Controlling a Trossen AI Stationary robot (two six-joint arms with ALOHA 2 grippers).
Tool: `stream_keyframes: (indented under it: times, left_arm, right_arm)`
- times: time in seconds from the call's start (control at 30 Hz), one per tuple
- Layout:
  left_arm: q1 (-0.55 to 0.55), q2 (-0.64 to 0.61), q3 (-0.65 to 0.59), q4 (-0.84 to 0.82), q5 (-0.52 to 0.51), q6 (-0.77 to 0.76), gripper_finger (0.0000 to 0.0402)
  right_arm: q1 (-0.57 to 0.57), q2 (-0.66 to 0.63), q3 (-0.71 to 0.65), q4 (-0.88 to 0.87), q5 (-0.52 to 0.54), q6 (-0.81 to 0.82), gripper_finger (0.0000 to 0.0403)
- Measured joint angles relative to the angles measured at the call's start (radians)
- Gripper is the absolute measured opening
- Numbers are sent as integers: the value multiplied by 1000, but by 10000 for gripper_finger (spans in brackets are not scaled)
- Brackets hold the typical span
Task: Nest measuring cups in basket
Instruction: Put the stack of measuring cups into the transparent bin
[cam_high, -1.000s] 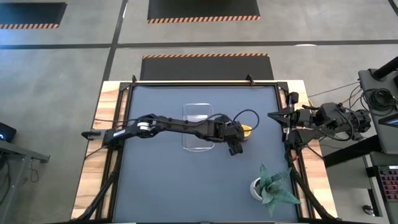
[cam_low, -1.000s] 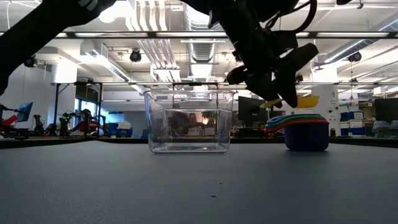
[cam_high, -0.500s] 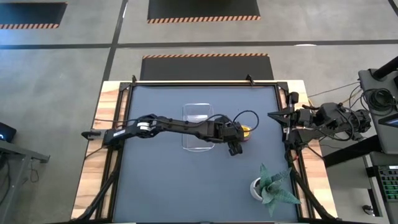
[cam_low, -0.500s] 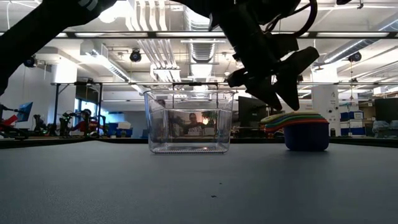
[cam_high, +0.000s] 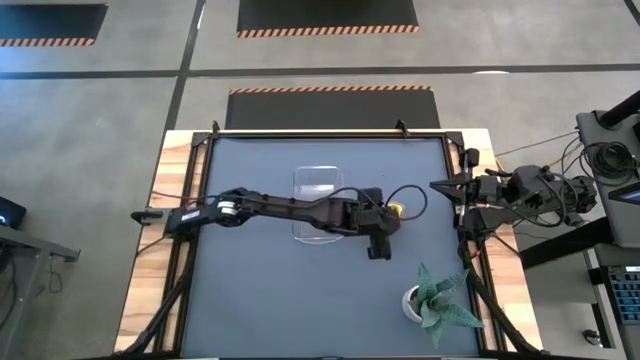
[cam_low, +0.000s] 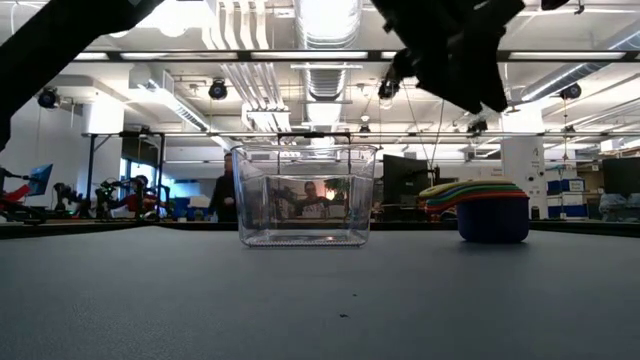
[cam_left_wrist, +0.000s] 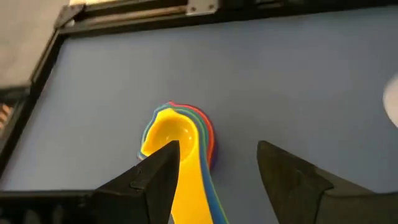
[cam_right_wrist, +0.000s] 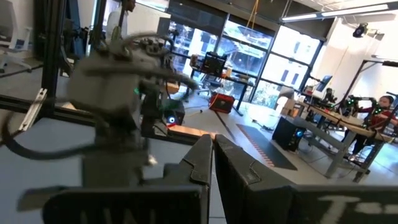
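Low view shows the measuring cups nested in 1 stack at right of frame, outside the seemingly empty basket at centre, so moving them remains; left gripper hovers above, fingers spread, holding nothing.

Apart from partly cut-off white lettering on the right gripper, no words, labels, brand names or numbers can be read anywhere in these views, neither on the desk, the cups, the bin nor the room behind.
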Motion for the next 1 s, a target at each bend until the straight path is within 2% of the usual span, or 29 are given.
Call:
stream_keyframes:
  times: [0.13, 0.3, 0.47, 0.63, 0.83, 1.0]
  left_arm:
    - [-14, -7, 37, -105, -1, 61, 193]
    - [-21, -64, -15, -197, -2, 83, 184]
    - [-38, -134, -106, -199, -3, 93, 171]
    - [-62, -264, -326, -81, -10, 93, 156]
    - [-83, -519, -714, 240, -24, 105, 145]
    - [-86, -732, -981, 466, -26, 111, 144]
  right_arm:
    - [0, 0, 0, -2, 5, 12, 9]
    - [0, 0, 0, -1, 4, 23, 9]
    - [0, 2, 0, -2, 5, 48, 9]
    - [0, 4, -1, -7, 4, 57, 9]
    - [0, 33, -5, -8, 4, 85, 9]
    - [-1, 82, -5, 5, 5, 129, 9]
